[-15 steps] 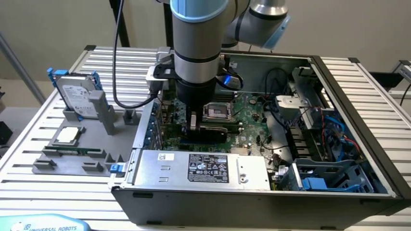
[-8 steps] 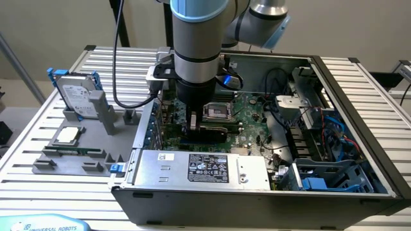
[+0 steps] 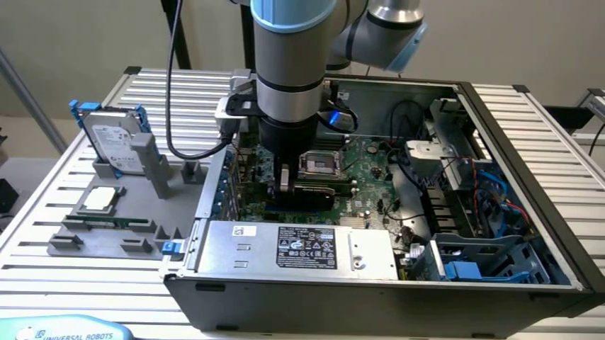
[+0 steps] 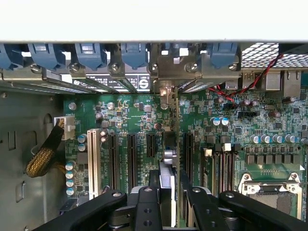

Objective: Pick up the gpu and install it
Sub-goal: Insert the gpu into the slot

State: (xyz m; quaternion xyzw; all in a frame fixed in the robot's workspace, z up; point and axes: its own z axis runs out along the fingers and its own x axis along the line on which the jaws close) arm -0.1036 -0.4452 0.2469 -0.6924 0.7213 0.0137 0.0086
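Arm: one arm [image 3: 291,64] comes down from above, its last link upright, reaching straight down into the open computer case [image 3: 529,177] over the motherboard [image 3: 364,166].
Gripper: the gripper [image 3: 285,193] hangs low above the board, just to the exterior view's left of the processor socket [image 3: 321,164]; in the wrist view its two black fingers [image 4: 147,204] stand on either side of a thin upright card.
Jaws: partly closed, clamped on the two faces of the gpu, which fills the narrow gap between them.
Gpu: the gpu [image 4: 168,159] stands on edge between the jaws, seen edge-on in the wrist view. It runs away from the gripper over the board toward the case's rear wall, its silver end bracket [image 4: 166,94] up at the row of slot covers. In the exterior view it shows as a dark slab [image 3: 307,195] under the gripper.
Gpu seating: whether its lower edge is fully in a slot cannot be told.
Expansion slots: four dark slots [image 4: 131,159] and one white slot [image 4: 93,161] show beside the card.
Blue slot clips: six along the rear wall [image 4: 91,55].
Parts stand: a grey stand [image 3: 113,219] sits on the table at the exterior view's left of the case.
Hard drive: one silver drive in a blue frame [image 3: 113,145], upright on the stand.
Processor chip: one square chip [image 3: 101,200] lies flat on the stand.
Power supply: one silver box [image 3: 302,248] at the near edge of the case.
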